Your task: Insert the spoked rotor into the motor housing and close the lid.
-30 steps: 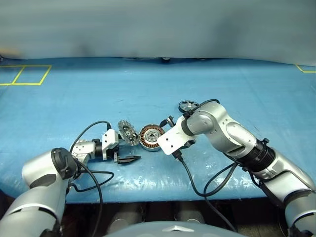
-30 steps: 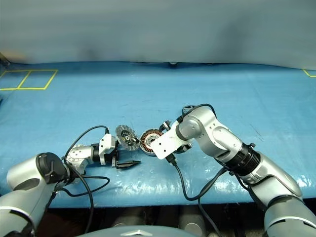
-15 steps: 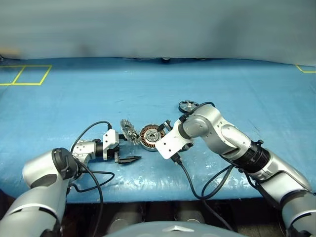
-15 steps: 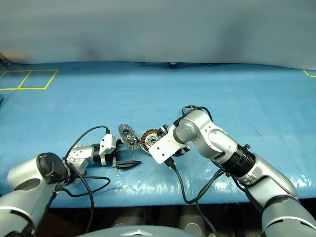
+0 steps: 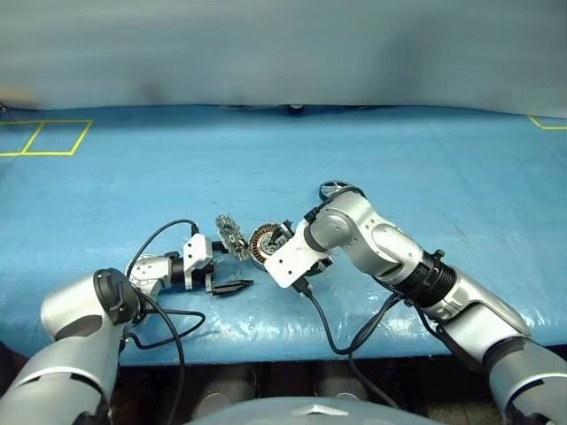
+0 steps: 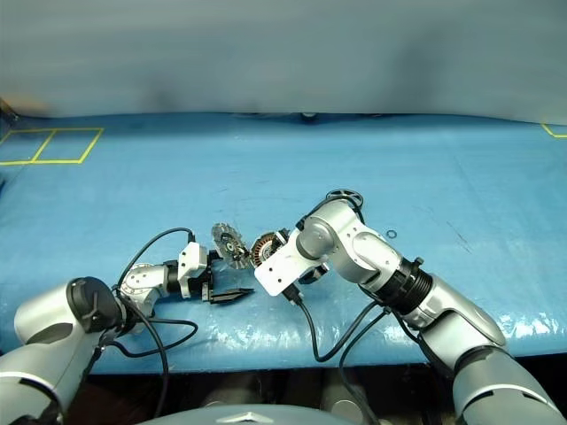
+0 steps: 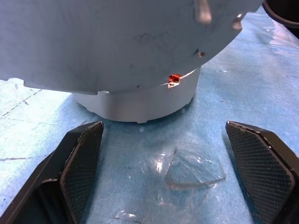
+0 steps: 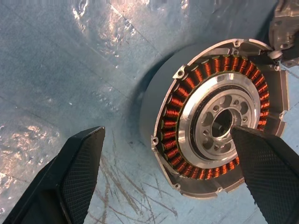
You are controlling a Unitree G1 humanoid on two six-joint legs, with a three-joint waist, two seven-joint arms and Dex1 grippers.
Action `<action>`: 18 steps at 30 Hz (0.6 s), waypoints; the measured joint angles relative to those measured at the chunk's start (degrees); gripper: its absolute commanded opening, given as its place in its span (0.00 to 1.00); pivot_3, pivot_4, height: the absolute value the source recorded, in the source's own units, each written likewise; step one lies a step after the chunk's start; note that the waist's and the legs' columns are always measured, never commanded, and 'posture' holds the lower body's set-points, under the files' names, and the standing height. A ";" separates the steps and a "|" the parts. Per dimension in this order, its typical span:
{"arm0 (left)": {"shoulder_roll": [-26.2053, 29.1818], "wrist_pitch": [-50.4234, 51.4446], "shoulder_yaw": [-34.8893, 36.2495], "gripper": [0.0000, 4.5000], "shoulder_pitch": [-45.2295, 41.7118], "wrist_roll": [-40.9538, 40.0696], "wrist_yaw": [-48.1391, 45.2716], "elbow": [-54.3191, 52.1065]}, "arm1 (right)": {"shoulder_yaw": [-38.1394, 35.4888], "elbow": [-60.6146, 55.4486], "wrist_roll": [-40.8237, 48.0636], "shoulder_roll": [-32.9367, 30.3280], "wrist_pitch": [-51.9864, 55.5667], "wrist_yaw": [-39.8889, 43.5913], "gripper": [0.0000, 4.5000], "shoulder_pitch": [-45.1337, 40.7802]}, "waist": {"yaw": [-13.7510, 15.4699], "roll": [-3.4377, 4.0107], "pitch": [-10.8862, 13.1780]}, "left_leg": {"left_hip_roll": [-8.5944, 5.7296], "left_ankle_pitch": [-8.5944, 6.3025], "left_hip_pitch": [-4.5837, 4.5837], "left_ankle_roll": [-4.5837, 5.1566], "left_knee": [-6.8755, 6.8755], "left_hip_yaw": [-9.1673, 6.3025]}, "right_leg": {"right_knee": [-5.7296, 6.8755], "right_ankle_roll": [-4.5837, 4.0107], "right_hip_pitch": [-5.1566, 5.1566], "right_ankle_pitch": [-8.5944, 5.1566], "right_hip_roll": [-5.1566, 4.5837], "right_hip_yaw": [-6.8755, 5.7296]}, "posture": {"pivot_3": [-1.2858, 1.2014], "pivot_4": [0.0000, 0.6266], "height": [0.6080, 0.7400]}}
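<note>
Centre frame: right gripper jaws spread above motor housing. Left gripper spread beside the upright lid. Spoked rotor behind.

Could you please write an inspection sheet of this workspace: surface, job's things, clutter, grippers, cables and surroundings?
Surface: blue table cover, wrinkled and glossy near the front edge.
Job's things: motor housing lies open, copper windings up, no rotor inside; lid stands tilted up at the housing's left edge; spoked rotor lies apart, farther back, just behind the right arm.
Clutter: a small dark ring on the cover right of the right arm.
Grippers: left gripper open, low over the cover in front of the lid, holding nothing; right gripper open, pointing down over the housing, holding nothing.
Cables: black cables loop from both wrists.
Surroundings: yellow tape lines at the far left; grey wall behind.
</note>
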 measured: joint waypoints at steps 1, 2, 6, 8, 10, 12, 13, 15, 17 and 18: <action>0.00 -0.07 0.00 0.99 0.04 0.00 0.03 0.00 | 0.19 0.83 -0.01 0.00 -0.56 0.10 1.00 0.02 | -0.01 0.02 -0.02 | 0.00 0.00 0.00 0.00 0.00 0.00 | 0.00 0.00 0.00 0.00 0.01 0.00 | 0.52 0.24 1.00; 0.01 -0.11 -0.01 0.99 0.08 0.00 0.07 0.00 | 0.34 1.23 0.02 -0.01 -0.77 0.17 1.00 0.06 | -0.03 0.03 -0.03 | 0.00 0.00 0.00 0.00 0.00 0.00 | 0.00 0.00 0.00 0.00 0.01 0.00 | 0.52 0.24 1.00; -0.02 -0.22 -0.02 1.00 0.39 0.00 0.48 0.00 | 0.49 1.70 0.42 0.60 -1.12 0.41 0.81 0.16 | -0.07 0.17 -0.24 | 0.00 0.00 0.02 0.00 -0.04 0.00 | -0.01 -0.01 0.00 -0.01 0.00 0.01 | 0.52 0.24 1.00; -0.13 -0.24 -0.03 1.00 0.48 0.01 0.75 0.00 | 0.35 2.31 0.44 0.88 -1.71 -0.09 0.68 0.07 | -0.03 0.17 -0.31 | 0.00 -0.01 0.04 0.00 -0.04 0.00 | -0.01 -0.01 0.02 -0.01 0.00 0.01 | 0.52 0.24 1.00; -0.35 -0.28 -0.05 1.00 0.59 0.02 0.99 0.00 | -0.03 3.27 0.43 1.02 -2.01 -1.02 0.68 0.02 | -0.01 0.15 -0.42 | 0.00 -0.04 0.06 -0.05 -0.05 0.00 | -0.01 -0.01 0.05 -0.01 0.01 0.01 | 0.52 0.24 1.00; -0.48 -0.39 -0.05 1.00 0.68 0.01 1.18 0.00 | -0.04 3.63 0.57 1.02 -1.93 -1.04 0.60 0.12 | 0.05 0.14 -0.47 | 0.00 -0.04 0.06 -0.05 -0.05 0.00 | -0.01 -0.01 0.05 -0.01 0.01 0.00 | 0.52 0.24 1.00; -0.48 -0.41 -0.07 1.00 0.72 0.02 1.20 0.00 | -0.20 3.61 0.75 1.02 -1.82 -1.03 0.56 0.19 | 0.05 0.17 -0.50 | 0.00 -0.04 0.07 -0.05 -0.04 0.00 | -0.01 -0.01 0.05 -0.01 0.01 0.01 | 0.52 0.24 1.00; -0.49 -0.42 -0.09 1.00 0.78 0.02 1.24 0.00 | -0.78 3.53 0.97 0.94 -1.55 -1.11 0.46 0.58 | 0.04 0.13 -0.59 | 0.00 -0.04 0.07 -0.04 -0.05 0.00 | -0.02 -0.02 0.05 -0.01 0.01 0.01 | 0.52 0.24 1.00; -0.54 -0.45 -0.11 1.00 0.82 0.02 1.31 0.00 | -1.61 2.92 1.07 0.72 -1.10 -1.69 0.46 1.69 | 0.06 0.13 -0.64 | 0.00 -0.04 0.06 -0.04 -0.06 0.00 | -0.03 -0.02 0.05 -0.01 0.01 0.01 | 0.52 0.24 1.00; -0.63 -0.49 -0.11 1.00 0.86 0.02 1.33 0.00 | -2.14 1.96 1.22 0.25 -0.37 -2.00 0.46 2.64 | 0.12 0.13 -0.67 | 0.00 -0.04 0.06 -0.03 -0.07 0.00 | -0.03 -0.02 0.05 -0.01 0.00 0.01 | 0.52 0.24 1.00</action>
